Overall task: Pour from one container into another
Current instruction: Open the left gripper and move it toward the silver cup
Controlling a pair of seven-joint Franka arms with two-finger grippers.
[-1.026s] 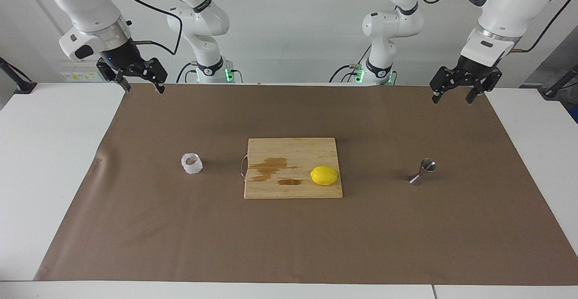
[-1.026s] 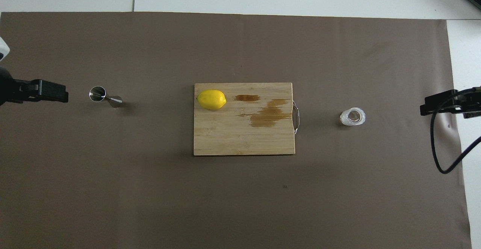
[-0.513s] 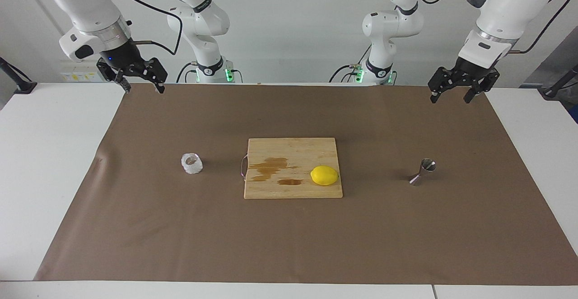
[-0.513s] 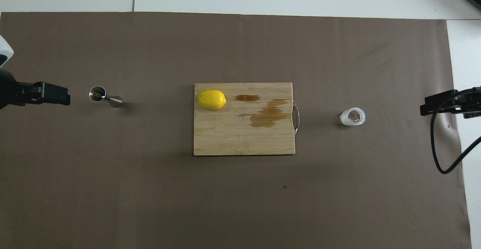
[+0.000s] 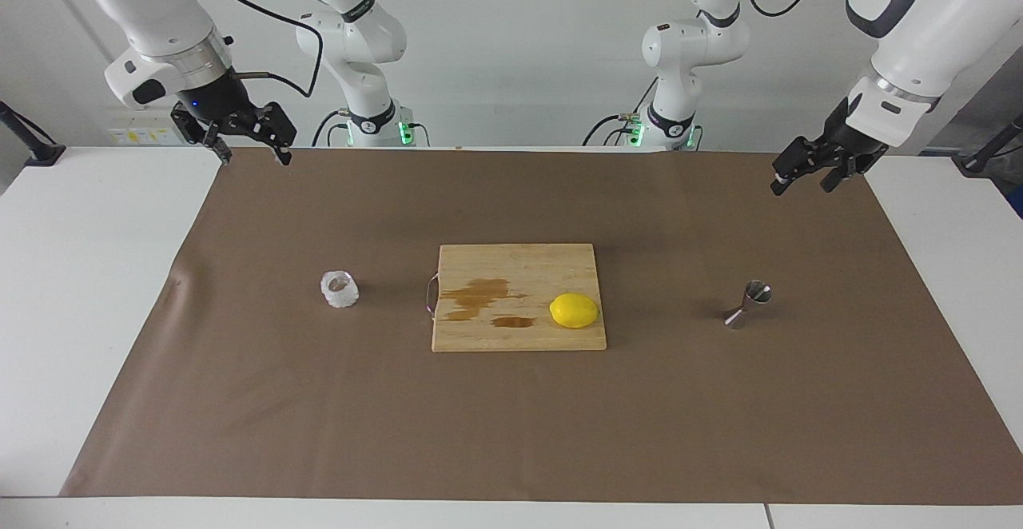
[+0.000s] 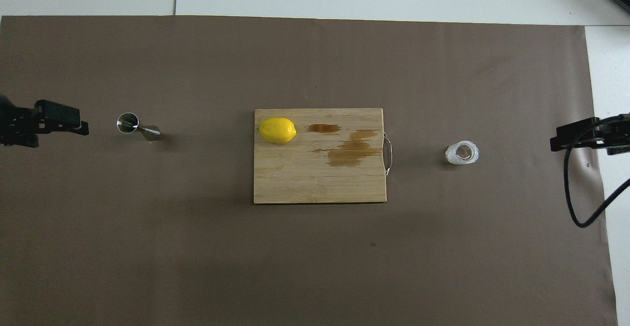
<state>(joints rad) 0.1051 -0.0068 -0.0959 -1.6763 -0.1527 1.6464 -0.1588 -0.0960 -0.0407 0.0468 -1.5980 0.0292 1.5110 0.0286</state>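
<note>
Facing view shows the one change: the left gripper, at the upper right of the frame, has tilted and dropped slightly toward the jigger, its jaws spread wide and empty. The right gripper waits unmoved at the upper left, also wide and empty. The cup stands untouched at the middle left, the jigger upright at the middle right, with the board and lemon between them at centre. Overhead, the left gripper sits at the left edge beside the jigger; the cup is at the right. I judge the left arm is starting its reach; nothing is grasped or poured yet.
</note>
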